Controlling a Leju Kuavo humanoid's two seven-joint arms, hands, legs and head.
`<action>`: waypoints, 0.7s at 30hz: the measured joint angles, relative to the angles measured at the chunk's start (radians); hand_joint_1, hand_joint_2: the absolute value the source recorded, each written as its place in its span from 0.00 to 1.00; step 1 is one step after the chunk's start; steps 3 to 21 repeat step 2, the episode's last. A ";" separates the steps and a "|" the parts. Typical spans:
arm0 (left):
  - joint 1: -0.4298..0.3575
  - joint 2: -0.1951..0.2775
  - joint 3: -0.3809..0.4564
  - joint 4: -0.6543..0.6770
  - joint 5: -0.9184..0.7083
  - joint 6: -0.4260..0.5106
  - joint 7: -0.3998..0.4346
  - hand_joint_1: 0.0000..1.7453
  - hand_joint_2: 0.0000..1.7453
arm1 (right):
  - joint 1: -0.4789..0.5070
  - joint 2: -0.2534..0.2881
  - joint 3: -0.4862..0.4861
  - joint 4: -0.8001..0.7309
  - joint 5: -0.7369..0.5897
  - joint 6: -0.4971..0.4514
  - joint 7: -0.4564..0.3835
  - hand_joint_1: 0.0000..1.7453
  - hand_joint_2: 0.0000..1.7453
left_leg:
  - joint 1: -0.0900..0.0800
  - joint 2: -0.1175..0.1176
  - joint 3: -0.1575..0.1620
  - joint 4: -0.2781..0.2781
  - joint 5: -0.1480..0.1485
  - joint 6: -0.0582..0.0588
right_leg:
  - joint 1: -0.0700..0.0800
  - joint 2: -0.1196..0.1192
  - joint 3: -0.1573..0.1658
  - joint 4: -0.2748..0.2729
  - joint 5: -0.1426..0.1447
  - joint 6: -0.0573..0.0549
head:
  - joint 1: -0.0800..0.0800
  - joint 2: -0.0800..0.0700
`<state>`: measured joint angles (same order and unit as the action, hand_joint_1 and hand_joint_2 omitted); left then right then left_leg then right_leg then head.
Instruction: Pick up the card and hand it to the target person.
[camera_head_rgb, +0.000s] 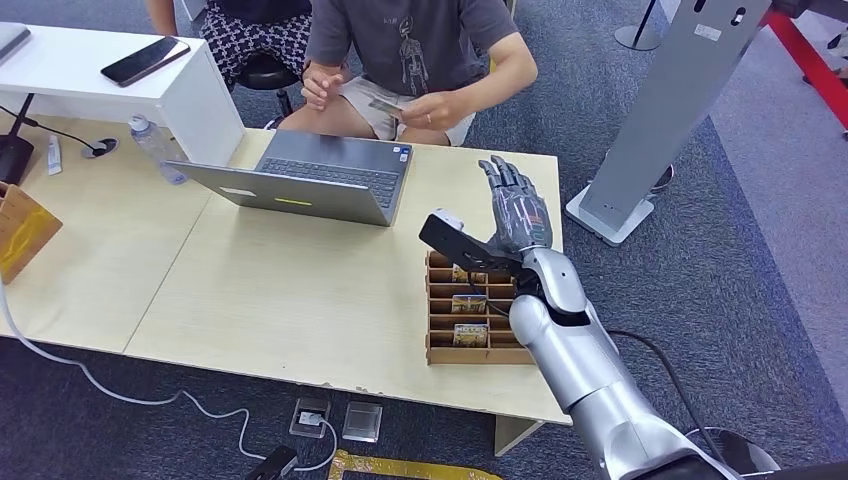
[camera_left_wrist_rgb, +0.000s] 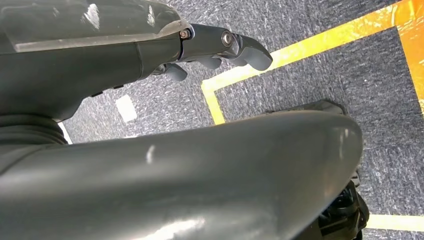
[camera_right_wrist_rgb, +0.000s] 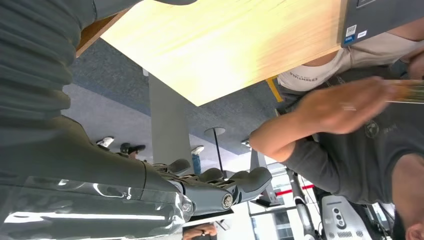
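Card's (camera_head_rgb: 383, 105) with the person now
Right hand (camera_head_rgb: 516, 205) hovers beyond the card rack (camera_head_rgb: 440, 345), fingers apart, empty (could clip it pulling back).

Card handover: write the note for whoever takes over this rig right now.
Right robot hand: raised over the table's far edge, fingers apart, holding nothing.
Left robot hand: hangs low over the carpet, holding nothing.
Card: in the seated person's hands, beyond the laptop.
Card rack: on the table under the right arm, more cards standing in its slots.
Done: pick-up and handover, as it looks.
Left: probably just draw the right arm back.
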<state>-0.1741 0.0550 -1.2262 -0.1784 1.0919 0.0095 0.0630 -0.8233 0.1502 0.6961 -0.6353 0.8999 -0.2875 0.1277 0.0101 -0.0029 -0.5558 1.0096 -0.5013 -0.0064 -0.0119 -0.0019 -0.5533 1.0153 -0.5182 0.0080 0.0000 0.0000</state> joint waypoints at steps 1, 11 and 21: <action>0.000 0.000 0.000 0.000 0.000 0.000 0.000 0.00 0.00 | -0.001 -0.001 -0.001 -0.002 0.000 -0.001 0.001 0.00 1.00 | 0.000 0.000 0.000 0.000 0.000 0.000 | 0.000 0.000 0.000 0.000 0.000 0.000 | 0.000 0.000; 0.000 0.000 0.000 0.000 0.000 0.001 0.000 0.00 0.00 | -0.001 -0.001 -0.001 -0.003 0.000 -0.001 0.001 0.00 1.00 | 0.000 0.000 0.000 0.000 0.000 0.000 | 0.000 0.000 0.000 0.000 0.000 0.000 | 0.000 0.000; 0.000 0.000 0.000 0.000 0.000 0.001 0.000 0.00 0.00 | -0.001 -0.001 -0.001 -0.003 0.000 -0.001 0.001 0.00 1.00 | 0.000 0.000 0.000 0.000 0.000 0.000 | 0.000 0.000 0.000 0.000 0.000 0.000 | 0.000 0.000</action>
